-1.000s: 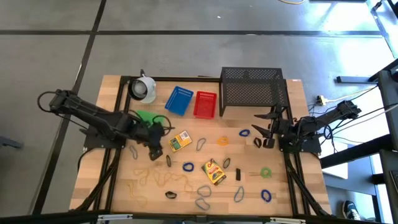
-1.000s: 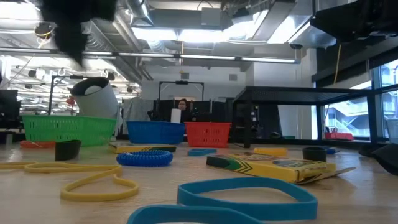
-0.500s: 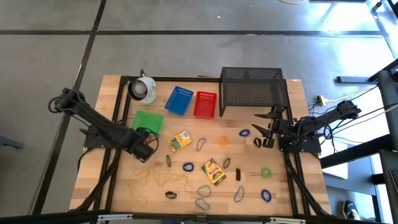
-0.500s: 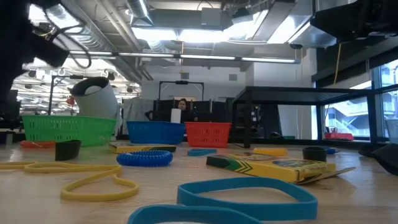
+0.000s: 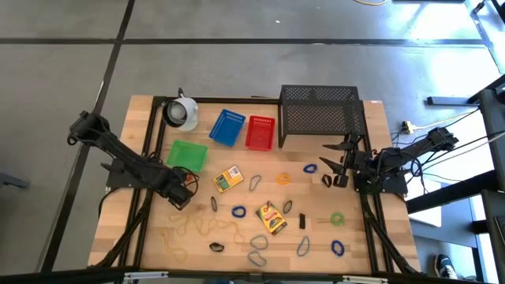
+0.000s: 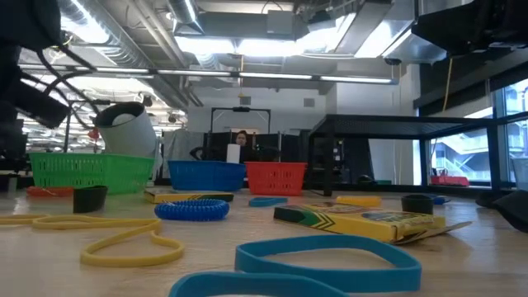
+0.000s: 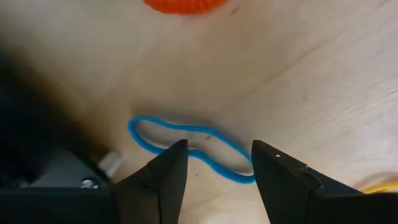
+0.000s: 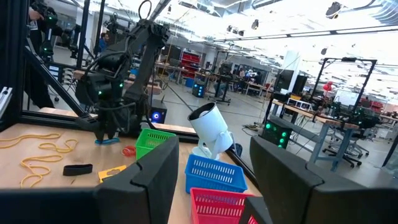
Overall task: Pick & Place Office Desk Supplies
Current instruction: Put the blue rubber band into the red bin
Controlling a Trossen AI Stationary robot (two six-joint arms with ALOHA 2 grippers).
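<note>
1. Basically, the left gripper [image 5: 183, 195] sat low over the table [image 5: 142, 237], just below the green basket [image 5: 188, 154], wrist pointed down.
2. Its jaws stood apart, straddling a blue band [image 7: 186, 146] lying flat on the wood; nothing was clamped yet.
3. An orange item [image 7: 183, 5] lay just beyond the band in the left wrist view, too cropped to name.
4. The right gripper [image 5: 341, 164] waited at the table's right side beside the mesh rack [image 5: 319, 114], jaws apart and empty.
5. Supplies were scattered over the near half of the table: crayon box [image 5: 228, 179], second crayon box [image 5: 273, 217], dark clip [image 5: 301, 221], green band [image 5: 337, 218], tan bands [image 5: 201, 227], more loops around them.
6. Blue basket [image 5: 227, 127] and red basket [image 5: 260, 132] sat at the far side next to the green one; white cup [image 5: 181, 113] sat at the far left corner.
7. Step in hand, judged: reach for the blue band, pre-grasp.
8. Next move likely called for dropping the fingers to the wood and pinching the thin strand, then lifting toward a basket.
9. Risk: a flat band could slip out between the fingers.
</note>
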